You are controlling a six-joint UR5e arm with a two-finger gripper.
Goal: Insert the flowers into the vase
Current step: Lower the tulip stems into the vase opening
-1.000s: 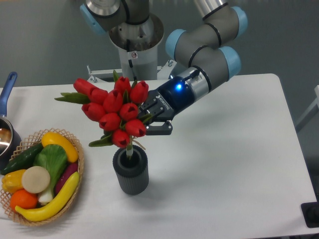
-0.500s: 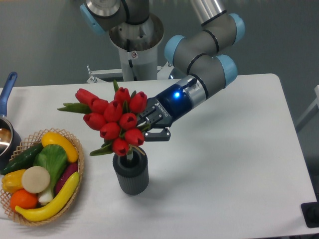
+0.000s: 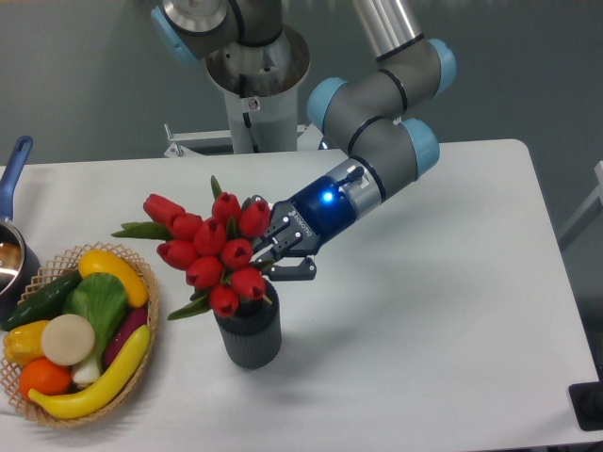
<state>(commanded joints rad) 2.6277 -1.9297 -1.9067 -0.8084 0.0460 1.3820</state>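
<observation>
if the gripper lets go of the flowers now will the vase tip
Possibly. The flowers lean left, their bunch wider than the small vase, so the load looks top-heavy. The vase's squat, flat-based shape may resist. The gripper seems closed on the bunch, probably steadying it.

I see the flowers (image 3: 212,250), red tulip buds with green leaves, tilting left, stems down in the vase (image 3: 249,335), a dark ribbed cylinder standing upright beneath them.

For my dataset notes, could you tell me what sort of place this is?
Probably a robotics lab staged as a home: a metal pedestal bolted at a white table, with a basket of toy-like produce.
</observation>
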